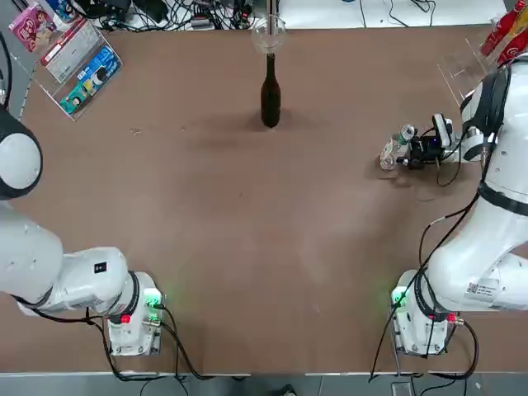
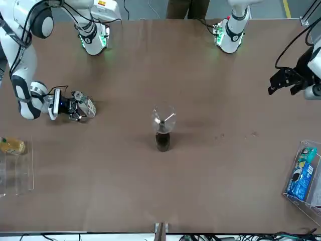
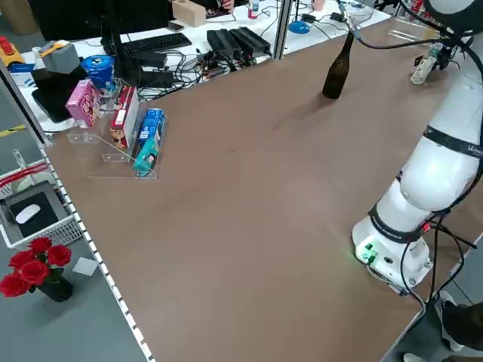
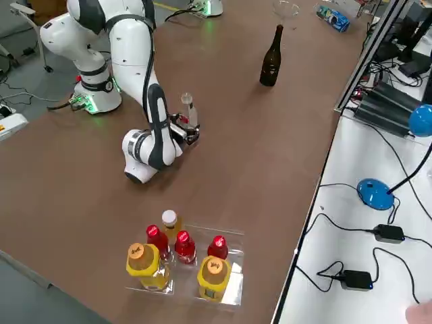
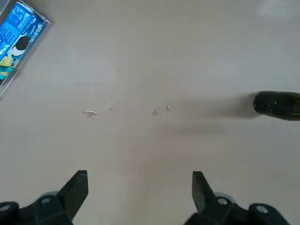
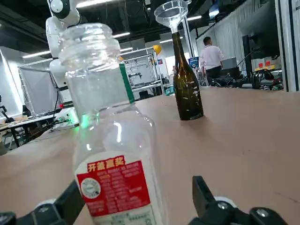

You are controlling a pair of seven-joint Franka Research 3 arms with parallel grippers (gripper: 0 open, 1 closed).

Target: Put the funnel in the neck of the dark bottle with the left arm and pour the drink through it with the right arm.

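The dark bottle (image 1: 270,97) stands upright at the far middle of the table, and the clear funnel (image 1: 269,33) sits in its neck. In the right wrist view the funnel (image 6: 171,11) tops the dark bottle (image 6: 186,89). The drink (image 6: 112,140), a small clear plastic bottle with no cap, stands upright on the table at the right. My right gripper (image 1: 400,155) lies low around it with its jaws open, one finger (image 6: 202,197) clearly apart from it. High over the table's left side, my left gripper (image 5: 139,183) is open and holds nothing.
A clear rack of red and yellowish bottles (image 4: 179,260) stands at the right edge. A clear stand with snack packs (image 1: 78,70) sits at the far left corner. Cables and desks lie beyond the far edge. A person (image 6: 212,56) stands far behind the table.
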